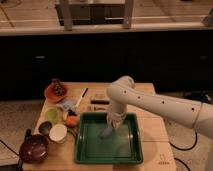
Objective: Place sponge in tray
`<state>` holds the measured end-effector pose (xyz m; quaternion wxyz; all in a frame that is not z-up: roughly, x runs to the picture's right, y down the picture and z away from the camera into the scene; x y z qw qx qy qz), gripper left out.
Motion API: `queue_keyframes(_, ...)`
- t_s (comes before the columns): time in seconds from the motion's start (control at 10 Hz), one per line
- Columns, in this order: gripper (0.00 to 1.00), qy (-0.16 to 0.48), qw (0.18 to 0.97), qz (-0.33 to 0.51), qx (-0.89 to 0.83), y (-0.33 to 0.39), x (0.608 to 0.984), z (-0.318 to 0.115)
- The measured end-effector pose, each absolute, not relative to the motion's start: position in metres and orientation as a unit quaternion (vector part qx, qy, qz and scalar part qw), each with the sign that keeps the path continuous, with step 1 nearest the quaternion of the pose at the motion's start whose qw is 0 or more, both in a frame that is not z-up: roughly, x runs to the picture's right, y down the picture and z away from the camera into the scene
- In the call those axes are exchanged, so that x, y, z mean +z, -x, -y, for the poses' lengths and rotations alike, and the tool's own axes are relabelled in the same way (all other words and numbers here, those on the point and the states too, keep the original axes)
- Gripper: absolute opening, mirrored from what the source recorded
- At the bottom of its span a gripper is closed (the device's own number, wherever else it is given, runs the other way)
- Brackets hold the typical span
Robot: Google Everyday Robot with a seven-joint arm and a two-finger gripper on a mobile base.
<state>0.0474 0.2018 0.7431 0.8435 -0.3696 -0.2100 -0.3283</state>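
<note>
The dark-green tray (131,152) lies on the front middle of the wooden table. My white arm reaches in from the right and bends down over the tray's far half. The gripper (111,128) points down inside the tray's rim, shut on the pale blue-grey sponge (105,133). The sponge hangs from the fingertips just above the tray floor, or touching it; I cannot tell which.
Left of the tray stand a dark-red bowl (34,148), a white round cup (57,132), a pale green bowl (52,115) and an orange ball (72,121). Behind them are an orange plate (55,92), a crumpled wrapper (67,104) and small dark bars (99,101).
</note>
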Motion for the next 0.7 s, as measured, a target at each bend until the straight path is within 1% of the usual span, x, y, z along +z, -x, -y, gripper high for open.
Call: queue_keyframes(0.7, 0.01, 0.364, 0.834, 0.222, -0.349, -0.0486, 0.7449, -0.2074)
